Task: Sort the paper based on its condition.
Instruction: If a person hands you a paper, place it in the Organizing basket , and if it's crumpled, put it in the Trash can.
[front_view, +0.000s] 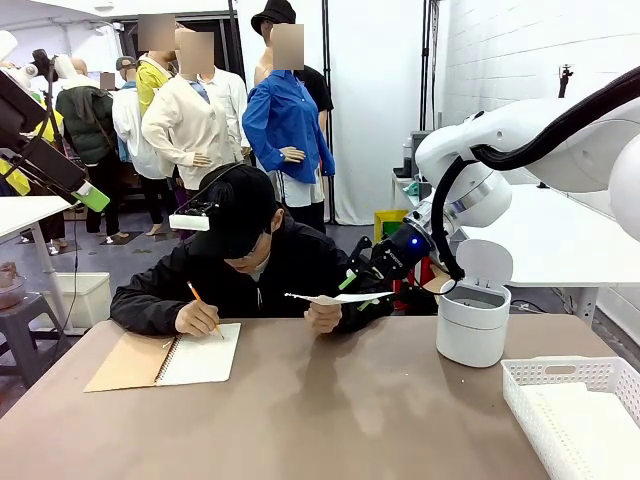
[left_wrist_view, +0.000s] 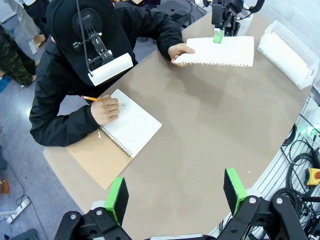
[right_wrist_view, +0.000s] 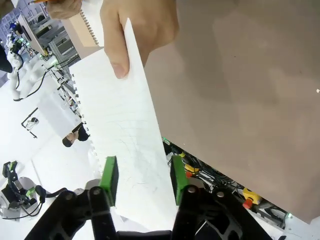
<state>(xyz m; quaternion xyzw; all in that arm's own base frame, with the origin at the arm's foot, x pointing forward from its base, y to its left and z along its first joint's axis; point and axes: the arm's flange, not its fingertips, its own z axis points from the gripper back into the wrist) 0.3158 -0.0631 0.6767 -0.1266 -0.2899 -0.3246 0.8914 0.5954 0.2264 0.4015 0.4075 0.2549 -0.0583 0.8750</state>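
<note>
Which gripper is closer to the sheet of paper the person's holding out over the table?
Right. The right gripper straddles the edge of the sheet, open jaws on either side of it; the left gripper hangs open across the table, far from it.

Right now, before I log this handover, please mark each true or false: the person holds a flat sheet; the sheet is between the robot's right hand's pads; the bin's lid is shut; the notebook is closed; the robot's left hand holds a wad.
1. The person's hand holds a flat white sheet. True.
2. The sheet lies between the green pads of the robot's right hand. True.
3. The lid of the white bin is shut. False: it stands raised.
4. The notebook is closed. False: it lies open, and the person writes in it with a pencil.
5. The robot's left hand holds a wad. False: it is open and empty above the table.
</note>
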